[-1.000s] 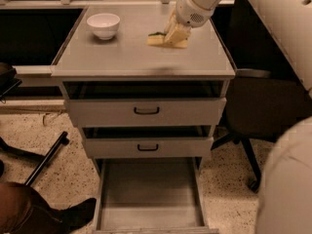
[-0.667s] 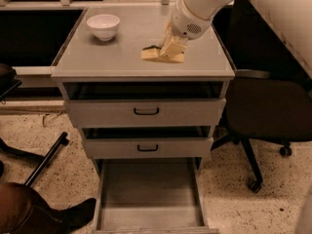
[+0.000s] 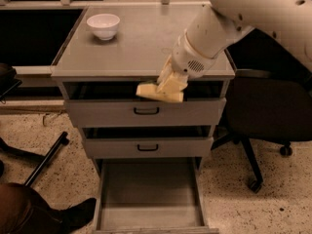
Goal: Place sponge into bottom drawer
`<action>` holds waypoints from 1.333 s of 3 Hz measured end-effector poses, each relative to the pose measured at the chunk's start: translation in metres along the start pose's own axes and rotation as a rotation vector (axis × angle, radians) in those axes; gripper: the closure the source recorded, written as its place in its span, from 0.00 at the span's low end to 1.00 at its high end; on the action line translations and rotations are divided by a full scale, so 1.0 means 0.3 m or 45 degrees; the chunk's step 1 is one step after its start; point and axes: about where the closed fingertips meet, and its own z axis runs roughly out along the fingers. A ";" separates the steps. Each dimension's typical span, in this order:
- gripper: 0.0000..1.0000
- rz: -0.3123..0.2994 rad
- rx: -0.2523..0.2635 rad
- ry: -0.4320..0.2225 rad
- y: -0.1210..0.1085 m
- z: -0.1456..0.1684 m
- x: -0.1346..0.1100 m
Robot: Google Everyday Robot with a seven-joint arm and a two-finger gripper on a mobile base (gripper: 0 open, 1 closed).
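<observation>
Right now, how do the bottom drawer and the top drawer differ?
The bottom drawer is pulled far out, floor bare; the top drawer is open only a crack. The gripper, shut on the sponge, hangs before the top drawer, well above the bottom drawer. Both are grey metal.

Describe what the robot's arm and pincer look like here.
The arm is a fat, smooth, off-white cylinder with small dark dots near its upper end and a vent grille at the round wrist. The pincer, cream-yellow and stubby, sits at the cabinet's front edge above the top drawer. No cables show.
</observation>
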 end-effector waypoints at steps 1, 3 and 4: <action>1.00 0.088 -0.055 -0.016 0.118 0.053 0.050; 1.00 0.057 -0.060 -0.046 0.150 0.147 0.100; 1.00 0.038 -0.118 -0.126 0.234 0.413 0.240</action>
